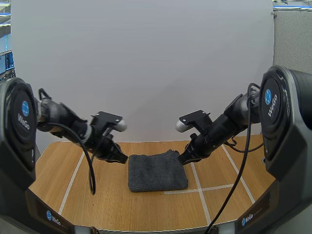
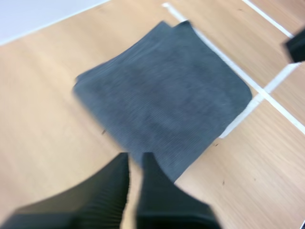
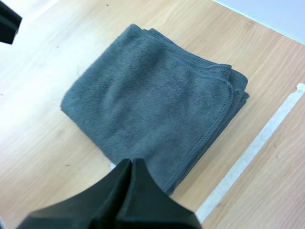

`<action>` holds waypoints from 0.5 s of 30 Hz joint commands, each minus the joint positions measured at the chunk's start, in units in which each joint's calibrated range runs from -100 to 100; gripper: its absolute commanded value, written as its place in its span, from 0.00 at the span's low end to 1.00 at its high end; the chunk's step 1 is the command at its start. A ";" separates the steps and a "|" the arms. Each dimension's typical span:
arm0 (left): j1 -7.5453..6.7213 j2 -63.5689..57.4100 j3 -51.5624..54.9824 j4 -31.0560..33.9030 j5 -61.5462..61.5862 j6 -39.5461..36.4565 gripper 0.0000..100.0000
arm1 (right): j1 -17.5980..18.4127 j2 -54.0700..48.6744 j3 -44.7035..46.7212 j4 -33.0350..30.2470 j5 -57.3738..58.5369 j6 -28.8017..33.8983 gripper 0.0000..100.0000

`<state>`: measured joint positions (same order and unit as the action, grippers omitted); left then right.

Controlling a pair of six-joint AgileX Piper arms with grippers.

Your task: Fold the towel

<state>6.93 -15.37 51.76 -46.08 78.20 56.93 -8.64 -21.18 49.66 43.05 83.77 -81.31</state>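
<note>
- Dead centre of the high view, a bit below the middle, the towel [image 1: 157, 171] lies flat on the table [image 1: 58, 180]. It's grey and already folded into a thick, roughly square pad.
- The right wrist view shows stacked layers with stitched hems along one side of the towel [image 3: 152, 100], so it's definitely a few folds deep.
- White tape [image 1: 197, 180] marks lines on the wood. The towel's lower right corner sits just left of where two strips meet.
- The left gripper [image 1: 122, 158] hangs just off the towel's upper left corner in the high view, low over the table and holding nothing.
- From its own camera, the left gripper [image 2: 135, 157] has its fingers only a sliver apart, with bare wood showing through the gap. The tips are right at the edge of the towel [image 2: 162, 100], but I can't tell whether they touch it.
- The right gripper [image 1: 183, 158] mirrors it at the towel's upper right corner.
- In its own view, the right gripper [image 3: 131, 162] has its fingers pressed together into one dark wedge. It's empty and pointing at the towel's near edge.
- Both arms reach in from the frame's sides, with the towel between them.
</note>
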 commanded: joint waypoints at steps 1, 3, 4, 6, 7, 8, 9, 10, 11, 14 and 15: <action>8.10 1.04 0.12 -1.67 9.78 0.60 0.82 | -2.71 -4.99 -0.10 1.21 9.84 0.47 0.00; 9.26 2.47 0.07 -3.06 11.15 0.99 1.00 | -3.10 -5.99 -0.10 1.49 11.59 0.71 0.00; 9.45 3.47 -0.09 -3.47 11.35 0.99 1.00 | -3.16 -6.62 -0.10 1.60 12.26 0.84 0.00; 9.51 4.68 -0.41 -3.67 11.35 0.99 1.00 | -3.16 -7.42 -0.10 2.09 13.22 1.19 0.00; 9.51 5.54 -0.56 -3.79 11.60 0.99 1.00 | -3.16 -7.62 -0.10 2.10 13.39 1.54 0.00; 9.51 6.79 -0.90 -4.16 12.14 0.99 1.00 | -3.16 -8.02 -0.10 2.26 13.96 1.89 0.00; 9.51 7.46 -1.20 -4.47 12.47 0.99 1.00 | -3.16 -8.23 -0.10 2.40 14.44 1.99 0.00; 9.51 10.02 -2.00 -5.01 13.15 0.99 1.00 | -3.16 -8.94 -0.10 2.50 14.98 2.43 0.00; 9.51 11.55 -2.78 -5.26 13.18 0.99 1.00 | -3.16 -9.64 -0.10 2.50 15.17 3.11 0.00; 9.51 21.12 -7.22 -6.06 13.18 1.22 1.00 | -3.16 -12.38 -0.10 -0.38 15.40 5.31 0.00; 9.51 22.47 -7.92 -6.37 13.18 1.20 1.00 | -3.16 -12.97 -0.10 -0.75 15.40 5.31 0.00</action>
<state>16.27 -5.19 49.91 -49.77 89.92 57.63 -11.53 -29.79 49.66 44.84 96.80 -78.84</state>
